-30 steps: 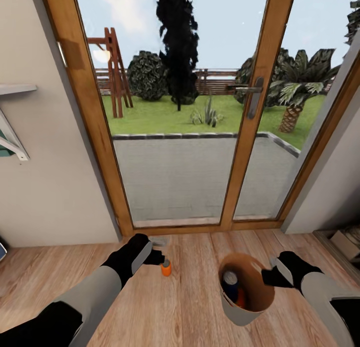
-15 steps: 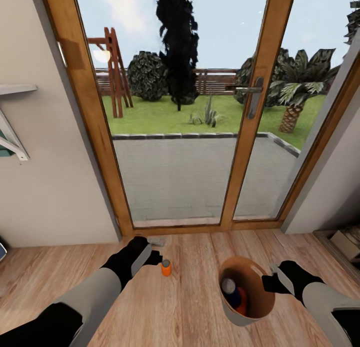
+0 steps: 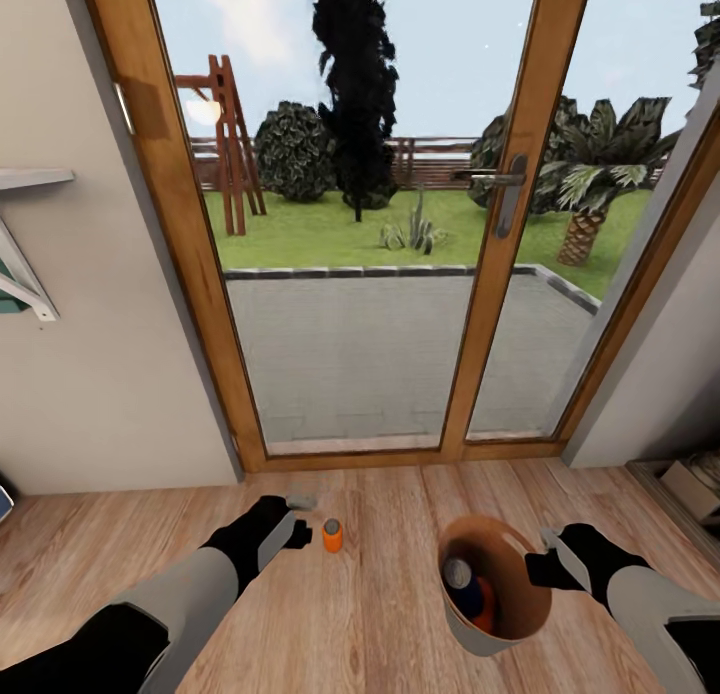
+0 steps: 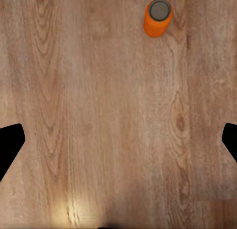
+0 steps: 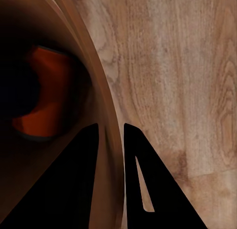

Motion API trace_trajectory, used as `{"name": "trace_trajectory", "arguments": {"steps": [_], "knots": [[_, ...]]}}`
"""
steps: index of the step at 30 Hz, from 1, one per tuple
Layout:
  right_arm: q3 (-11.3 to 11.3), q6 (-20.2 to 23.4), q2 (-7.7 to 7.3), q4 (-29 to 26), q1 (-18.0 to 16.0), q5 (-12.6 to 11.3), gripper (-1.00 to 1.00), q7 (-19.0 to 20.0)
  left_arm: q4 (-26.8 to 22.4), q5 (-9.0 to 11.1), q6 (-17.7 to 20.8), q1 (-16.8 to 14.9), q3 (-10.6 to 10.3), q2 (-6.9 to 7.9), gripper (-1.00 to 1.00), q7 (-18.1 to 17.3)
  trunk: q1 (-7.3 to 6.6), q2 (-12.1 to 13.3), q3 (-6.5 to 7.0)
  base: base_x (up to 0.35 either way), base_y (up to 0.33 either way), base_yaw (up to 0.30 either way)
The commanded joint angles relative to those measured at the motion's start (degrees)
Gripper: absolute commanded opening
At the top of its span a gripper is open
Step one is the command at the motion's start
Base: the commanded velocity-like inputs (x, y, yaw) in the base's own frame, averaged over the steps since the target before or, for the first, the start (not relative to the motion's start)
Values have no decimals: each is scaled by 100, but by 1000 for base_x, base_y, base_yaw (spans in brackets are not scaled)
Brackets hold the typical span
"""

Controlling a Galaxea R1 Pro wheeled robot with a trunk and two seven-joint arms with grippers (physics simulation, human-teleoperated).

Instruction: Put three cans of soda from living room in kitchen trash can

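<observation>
Evidently the orange can [image 3: 332,535] is standing upright on the plank floor [image 3: 380,614], well apart from the tash can [image 3: 497,596] and just beside the left gripper [image 3: 297,534], whose fingers are spreading wide with nothing between them. Light, rigid and probably slick, it should take a mid-body side grip. The right gripper [image 3: 541,571] is pinching the bin's rim. Inside, a blue can [image 3: 461,584] and an orange one [image 3: 482,597] are lying partly shadowed.

No legible text, label or number anywhere.
</observation>
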Motion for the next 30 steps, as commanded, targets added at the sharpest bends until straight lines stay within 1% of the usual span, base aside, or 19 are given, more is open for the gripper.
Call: {"name": "trace_trajectory", "arguments": {"steps": [1,4,9,10,12,18,23,30], "knots": [[-45,0,-2,-3,0,-60,-100,31,6,2,-6,1,1,2,100,-8,0,0,1,0,0,0],[-47,-6,-8,-8,56,-60,-100,37,18,7,-19,4,9,13,100,-88,0,0,1,0,0,0],[-49,-9,-11,-49,154,-60,-100,40,28,-10,-36,19,15,82,100,-668,0,0,1,0,0,0],[-51,-9,-16,-55,168,-60,-100,40,31,-16,-36,23,15,110,100,-833,0,0,1,0,0,0],[-53,-10,-22,-60,180,-60,-100,43,33,-23,-37,26,14,154,100,-985,0,0,1,0,0,0],[-51,-10,-26,-64,190,-60,-100,48,28,-30,-51,78,10,193,100,-1106,0,0,1,0,0,0],[-47,-10,-25,-65,192,-60,-100,49,27,-21,-58,133,12,201,100,-1132,0,0,1,27,25,-6],[-46,-10,-27,-65,192,-66,-100,50,27,-26,-212,149,6,203,100,-1142,0,0,1,191,140,-164]]}}
